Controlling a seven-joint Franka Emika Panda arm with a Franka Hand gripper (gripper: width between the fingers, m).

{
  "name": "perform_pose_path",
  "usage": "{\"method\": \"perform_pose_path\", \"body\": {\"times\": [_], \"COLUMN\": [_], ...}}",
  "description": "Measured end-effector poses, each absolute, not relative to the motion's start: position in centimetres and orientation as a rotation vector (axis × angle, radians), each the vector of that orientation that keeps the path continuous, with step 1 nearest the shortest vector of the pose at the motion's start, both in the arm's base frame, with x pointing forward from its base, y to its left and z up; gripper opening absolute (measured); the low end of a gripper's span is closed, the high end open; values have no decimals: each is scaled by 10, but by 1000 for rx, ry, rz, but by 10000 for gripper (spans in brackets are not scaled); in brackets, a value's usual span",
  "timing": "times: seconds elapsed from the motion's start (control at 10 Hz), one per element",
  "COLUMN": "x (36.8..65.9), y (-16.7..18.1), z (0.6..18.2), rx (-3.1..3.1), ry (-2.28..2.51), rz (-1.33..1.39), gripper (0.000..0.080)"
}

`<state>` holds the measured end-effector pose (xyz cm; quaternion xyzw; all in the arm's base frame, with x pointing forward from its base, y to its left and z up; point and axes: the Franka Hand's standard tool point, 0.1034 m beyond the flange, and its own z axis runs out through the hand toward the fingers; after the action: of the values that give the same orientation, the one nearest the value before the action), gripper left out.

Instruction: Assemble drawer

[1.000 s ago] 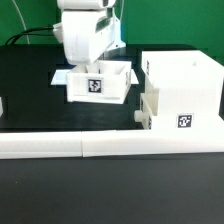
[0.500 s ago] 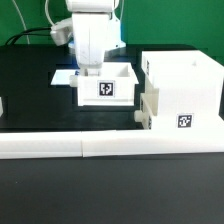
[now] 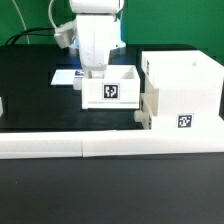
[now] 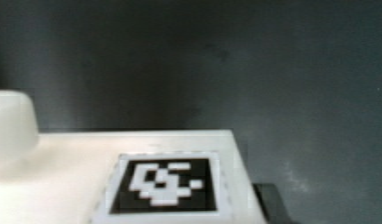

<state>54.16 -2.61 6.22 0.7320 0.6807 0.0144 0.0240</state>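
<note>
My gripper (image 3: 97, 72) reaches down from above and is shut on the rear wall of a small white open-top tray (image 3: 110, 91), which has a square tag on its front wall. The tray is just off the left side of the tall white box housing (image 3: 186, 88) in the exterior view. A second tray's knob (image 3: 142, 118) sticks out low on the housing's left side. In the wrist view the held tray's tagged wall (image 4: 165, 185) fills the lower part, with one dark fingertip (image 4: 268, 197) beside it.
The long low white wall bar (image 3: 110, 148) runs along the front. The marker board (image 3: 66, 76) lies on the black table behind and left of the tray. A white part (image 3: 2, 105) shows at the exterior view's left edge. A rounded white shape (image 4: 8, 125) sits at the wrist view's edge.
My gripper has carried the tray toward the exterior view's right, nearer the housing, and turned it so that its tagged wall faces squarely forward.
</note>
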Motion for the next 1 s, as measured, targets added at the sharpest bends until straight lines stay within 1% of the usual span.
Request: {"method": "perform_pose_path", "body": {"times": [0.3,1.0], "x": [537,538], "y": [-27,-23], "z": [60,60], "rx": [2285,2288], "ry": [2123,2138], "rz": [0,-17], "gripper": [42,42]}}
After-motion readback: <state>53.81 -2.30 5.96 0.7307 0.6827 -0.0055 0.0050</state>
